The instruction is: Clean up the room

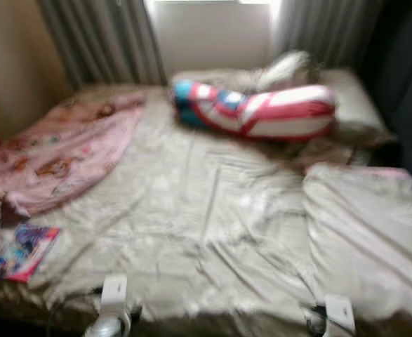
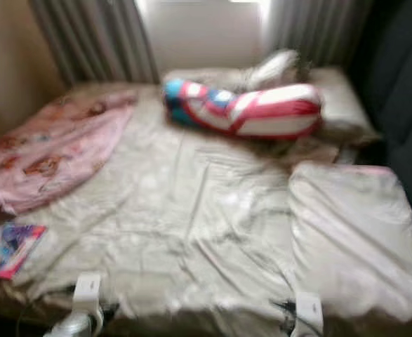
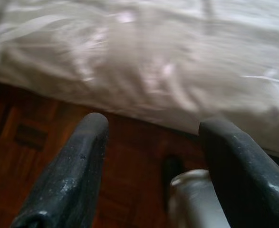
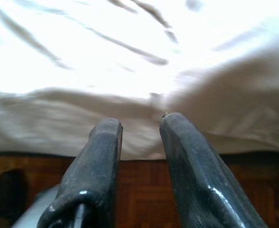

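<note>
Bedding lies rumpled across the bed (image 1: pixel 213 232), a pale cream sheet creased in long folds, and the head views are blurred, so the robot is probably walking up to the foot of it. A pink printed blanket (image 1: pixel 58 151) is bunched along the robot's left side, a red, white and blue bolster (image 1: pixel 258 111) lies across the far end near the pillows under the curtained window (image 1: pixel 213 31), and a brightly coloured booklet (image 1: pixel 24 251) rests at the near left corner, just beside the blanket's edge. Both arms are held low at the foot of the bed: the left gripper (image 3: pixel 151 137) has its fingers spread wide with nothing between them, above the wooden floor (image 3: pixel 30 137) and short of the mattress edge; the right gripper (image 4: pixel 140 124) has its fingers drawn near together, a narrow gap showing, holding nothing, pointed at the hanging sheet. The sensible first pick seems the booklet, nearest the left arm. It lies flat on soft cloth, so the fingers should come down on one edge without snagging sheet or blanket.
</note>
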You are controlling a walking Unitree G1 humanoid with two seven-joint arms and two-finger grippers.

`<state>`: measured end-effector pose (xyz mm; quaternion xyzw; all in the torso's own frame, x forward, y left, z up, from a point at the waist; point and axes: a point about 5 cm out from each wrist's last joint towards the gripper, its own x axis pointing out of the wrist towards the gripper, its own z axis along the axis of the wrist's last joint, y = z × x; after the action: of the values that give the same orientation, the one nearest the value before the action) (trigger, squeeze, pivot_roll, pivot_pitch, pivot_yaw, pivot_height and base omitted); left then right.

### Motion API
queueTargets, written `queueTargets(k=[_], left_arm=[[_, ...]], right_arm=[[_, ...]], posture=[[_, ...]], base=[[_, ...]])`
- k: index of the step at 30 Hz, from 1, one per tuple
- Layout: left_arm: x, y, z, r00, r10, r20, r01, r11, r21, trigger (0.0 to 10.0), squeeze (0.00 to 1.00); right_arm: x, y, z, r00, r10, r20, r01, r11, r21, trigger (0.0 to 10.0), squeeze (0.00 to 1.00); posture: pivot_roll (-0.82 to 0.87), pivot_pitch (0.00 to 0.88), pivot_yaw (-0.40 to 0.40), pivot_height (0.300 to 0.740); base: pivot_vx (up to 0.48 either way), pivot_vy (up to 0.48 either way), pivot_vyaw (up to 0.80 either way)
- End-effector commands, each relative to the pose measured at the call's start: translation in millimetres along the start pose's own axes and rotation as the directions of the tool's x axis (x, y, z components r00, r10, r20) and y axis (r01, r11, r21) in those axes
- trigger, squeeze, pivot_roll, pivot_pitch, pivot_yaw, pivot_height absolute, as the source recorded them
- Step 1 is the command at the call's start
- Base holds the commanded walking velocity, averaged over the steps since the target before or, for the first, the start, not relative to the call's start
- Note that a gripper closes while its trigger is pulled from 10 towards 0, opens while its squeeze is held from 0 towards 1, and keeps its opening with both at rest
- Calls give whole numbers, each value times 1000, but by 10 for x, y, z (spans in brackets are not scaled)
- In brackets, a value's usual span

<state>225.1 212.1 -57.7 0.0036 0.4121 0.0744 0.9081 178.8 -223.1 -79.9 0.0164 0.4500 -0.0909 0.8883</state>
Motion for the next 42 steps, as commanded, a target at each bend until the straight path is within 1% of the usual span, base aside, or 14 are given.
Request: queueTargets(k=[1,13,18,24,27,30,42], left_arm=[[-5,72,-16,1000,21,-13,-21,1000,14,10000,0],[-3,71,-10,1000,21,-12,-21,1000,14,10000,0],[-3,75,-5,1000,22,-12,-21,1000,16,10000,0],[-2,76,-1,1000,22,-11,-22,1000,18,10000,0],[-2,76,0,1000,22,-11,-22,1000,17,10000,0],[-2,78,1,1000,22,-10,-22,1000,16,10000,0],[-1,76,6,1000,23,-10,-23,1000,14,10000,0]], right_arm=[[2,40,-3,1000,10,0,-10,1000,8,10000,0],[2,37,-1,1000,1,4,-1,999,39,10000,0],[4,39,3,1000,-3,3,3,999,33,10000,0],[3,36,-3,1000,-14,-1,14,999,49,10000,0],[3,30,-12,1000,-24,-12,24,999,42,10000,0],[4,31,4,1000,-24,2,24,999,38,10000,0],[5,38,11,1000,-13,6,13,999,44,10000,0]], posture=[[-78,49,-32,740],[-76,58,-32,740],[-77,59,-30,740],[-77,65,-30,740],[-76,66,-30,740],[-75,68,-30,740],[-72,69,-31,740]], base=[[0,446,669],[0,442,0],[0,439,0],[0,439,0],[0,440,-785],[0,442,-656],[0,442,0]])
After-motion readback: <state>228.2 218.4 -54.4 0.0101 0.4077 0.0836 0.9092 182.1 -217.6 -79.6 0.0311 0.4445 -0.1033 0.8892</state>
